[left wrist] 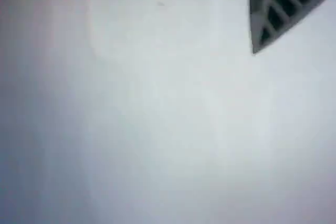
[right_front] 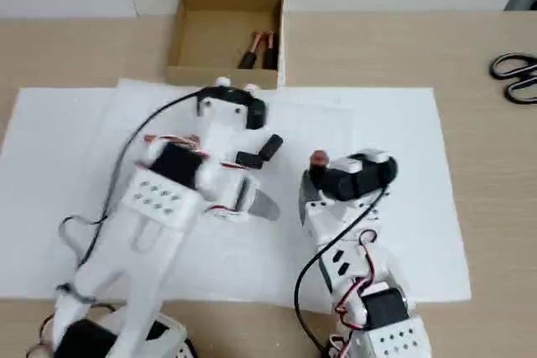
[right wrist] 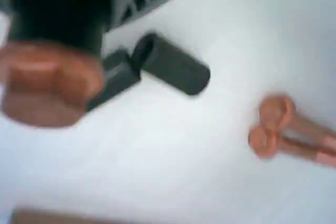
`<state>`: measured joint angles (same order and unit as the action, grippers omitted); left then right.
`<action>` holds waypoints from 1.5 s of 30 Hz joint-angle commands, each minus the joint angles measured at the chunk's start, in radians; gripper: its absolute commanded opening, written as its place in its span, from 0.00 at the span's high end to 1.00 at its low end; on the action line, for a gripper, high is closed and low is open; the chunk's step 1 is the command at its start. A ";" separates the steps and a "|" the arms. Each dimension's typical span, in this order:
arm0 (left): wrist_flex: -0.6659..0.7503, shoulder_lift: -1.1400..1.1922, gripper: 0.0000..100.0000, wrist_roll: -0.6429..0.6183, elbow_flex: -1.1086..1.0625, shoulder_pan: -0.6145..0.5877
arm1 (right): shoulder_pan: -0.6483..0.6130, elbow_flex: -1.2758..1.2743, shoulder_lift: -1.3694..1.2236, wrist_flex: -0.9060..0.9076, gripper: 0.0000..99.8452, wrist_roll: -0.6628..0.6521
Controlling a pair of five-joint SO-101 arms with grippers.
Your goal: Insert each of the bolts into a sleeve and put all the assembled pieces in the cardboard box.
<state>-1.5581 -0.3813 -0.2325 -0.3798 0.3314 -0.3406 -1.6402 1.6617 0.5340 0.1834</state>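
Right now, at your far left, the white paper sheet [right_front: 67,165] ends against bare wooden table [right_front: 50,48], and the ground on that side of the left claw [right_front: 258,204] is taken up by its own arm and a looping cable. The left claw hangs low over the sheet, and you cannot tell whether it is open or closed. Beyond it, at the sheet's far edge, sits the cardboard box [right_front: 189,39], open on top, with two assembled pieces [right_front: 252,49] lying by its right-hand wall. Between your claws, two black sleeves [right_front: 268,147] lie close together on the paper, just ahead of the left claw and just left of the right claw [right_front: 316,175]. The right claw is clamped shut on a copper bolt [right_front: 319,158], held head up. To its right, plain paper runs to the sheet's edge, then table, with scissors [right_front: 514,75] well apart. From the right wrist, two loose bolts [right wrist: 273,127] lie side by side past the sleeves. The dark shape around the held bolt is blurred, so you cannot tell whether a sleeve is on it.
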 commanded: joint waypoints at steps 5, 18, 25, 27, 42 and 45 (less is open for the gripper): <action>-0.011 -0.014 0.64 0.015 0.019 -0.107 | 0.018 0.069 0.013 -0.001 1.00 0.003; -0.014 -0.014 0.64 0.068 0.259 -0.463 | 0.018 0.559 -0.572 0.062 1.00 0.002; -0.091 -0.014 0.64 0.221 0.259 -0.512 | 0.013 1.091 -1.147 0.067 1.00 0.002; -0.118 -0.014 0.64 0.250 0.257 -0.512 | 0.012 1.260 -1.316 0.064 1.00 0.002; -0.158 -0.014 0.64 0.262 0.176 -0.512 | -0.010 2.410 -2.408 -0.162 1.00 0.005; -0.158 -0.014 0.64 0.259 0.176 -0.512 | -0.038 2.570 -2.557 -0.179 1.00 0.003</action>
<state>-1.7100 -0.3782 0.0284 -0.2064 -0.1734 -0.3529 0.7211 -0.8117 0.3974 0.1834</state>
